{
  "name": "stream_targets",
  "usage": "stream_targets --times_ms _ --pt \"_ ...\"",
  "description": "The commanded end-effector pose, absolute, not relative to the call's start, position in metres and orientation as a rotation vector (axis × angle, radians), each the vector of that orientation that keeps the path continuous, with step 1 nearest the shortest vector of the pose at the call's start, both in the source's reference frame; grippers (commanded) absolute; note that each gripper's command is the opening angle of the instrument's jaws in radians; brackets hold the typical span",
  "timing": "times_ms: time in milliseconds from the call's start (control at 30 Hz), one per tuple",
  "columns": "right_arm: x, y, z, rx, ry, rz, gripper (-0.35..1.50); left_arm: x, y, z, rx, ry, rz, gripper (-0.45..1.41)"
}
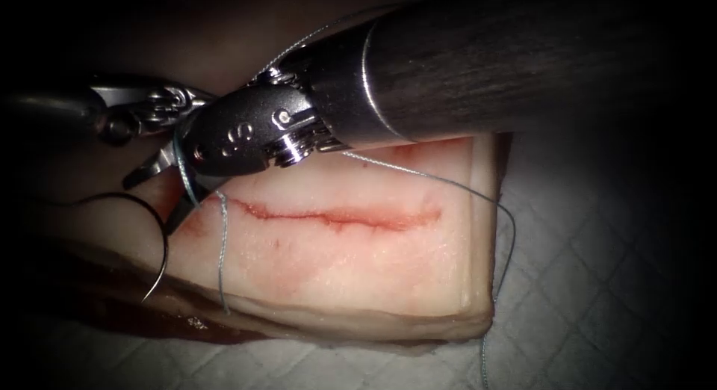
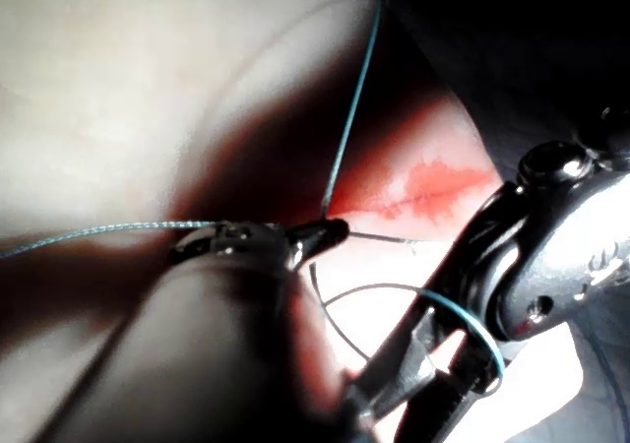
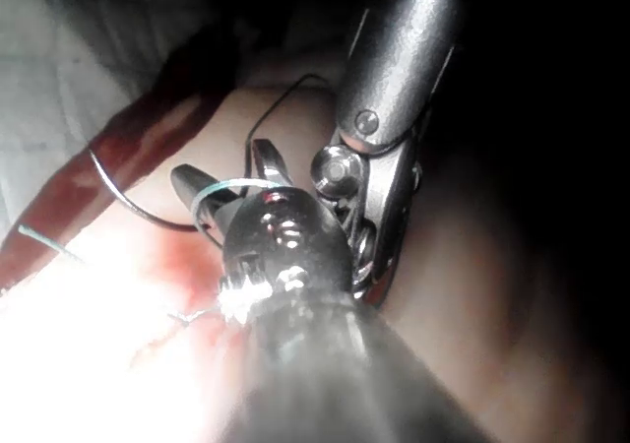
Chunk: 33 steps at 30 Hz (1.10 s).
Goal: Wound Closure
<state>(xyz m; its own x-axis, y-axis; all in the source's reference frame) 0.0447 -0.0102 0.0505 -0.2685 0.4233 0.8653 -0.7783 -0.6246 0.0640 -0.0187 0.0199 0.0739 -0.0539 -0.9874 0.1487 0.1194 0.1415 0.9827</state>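
Right shaft (image 1: 508,61) hides cut's (image 1: 336,217) upper margin.

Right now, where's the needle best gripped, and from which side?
Grip the needle mid-curve, from the left: it seems free beyond the cut's left end, bulging right, where the right hand, open with thread looped round it, crowds it.

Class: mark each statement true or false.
1. The needle is driven into the tissue. False: it lies free, left of the cut.
2. The thread loops around the right end effector, whose jaws are open. True.
3. The right end effector holds the needle. False: it holds nothing.
4. The left end effector grips the thread. True.
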Motion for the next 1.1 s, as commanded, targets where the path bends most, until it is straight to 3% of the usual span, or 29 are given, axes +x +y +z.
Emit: stream_targets --times_ms 33,233,400,833,1100 --pt "0.0452 -0.0101 0.0508 1.156 -0.491 1.964 0.42 -0.0195 0.0203 0.0743 0.984 -1.236 -1.194 -0.45" --pt "0.0434 -0.0104 0.0511 1.048 -0.522 1.958 0.21 -0.0201 0.0216 0.0735 0.975 -1.240 -1.186 -0.45" --pt "0.0418 -0.0102 0.0517 0.923 -0.552 1.949 0.16 -0.0207 0.0217 0.0734 0.958 -1.250 -1.179 -0.45" --pt "0.0417 -0.0123 0.0547 0.836 -0.531 1.926 0.26 -0.0209 0.0212 0.0735 0.955 -1.251 -1.177 -0.45" --pt "0.0421 -0.0131 0.0558 0.821 -0.517 1.918 0.22 -0.0210 0.0209 0.0735 0.954 -1.252 -1.176 -0.45"
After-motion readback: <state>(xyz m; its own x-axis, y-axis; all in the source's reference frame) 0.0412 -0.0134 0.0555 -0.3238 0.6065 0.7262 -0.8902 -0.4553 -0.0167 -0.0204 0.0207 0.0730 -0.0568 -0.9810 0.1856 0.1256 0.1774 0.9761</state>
